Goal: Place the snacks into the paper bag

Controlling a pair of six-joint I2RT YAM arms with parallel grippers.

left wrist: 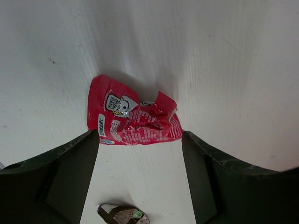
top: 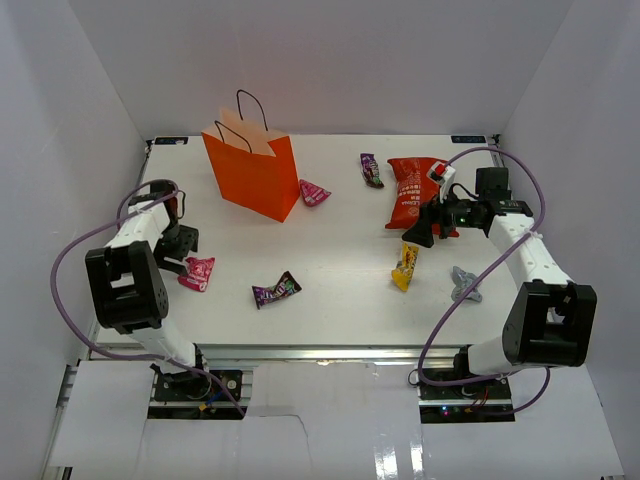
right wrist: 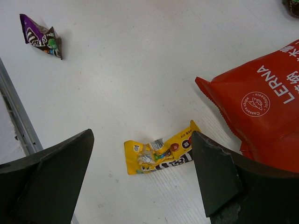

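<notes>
The orange paper bag [top: 254,172] stands upright at the back left. My left gripper [top: 182,252] is open just above the table, next to a pink sweet [top: 197,272], which lies ahead of its fingers in the left wrist view [left wrist: 133,120]. My right gripper [top: 430,228] is open at the near end of the large red crisp bag [top: 410,190], above the yellow sweet [top: 405,266], which lies flat between its fingers in the right wrist view [right wrist: 161,154]. The crisp bag [right wrist: 261,107] lies beside the right finger.
A dark purple sweet [top: 276,290] lies front centre and shows in both wrist views [left wrist: 122,214] [right wrist: 41,37]. A magenta sweet [top: 313,192] lies beside the orange bag, a purple one [top: 371,170] at the back, a silver-grey one [top: 464,284] front right. White walls enclose the table.
</notes>
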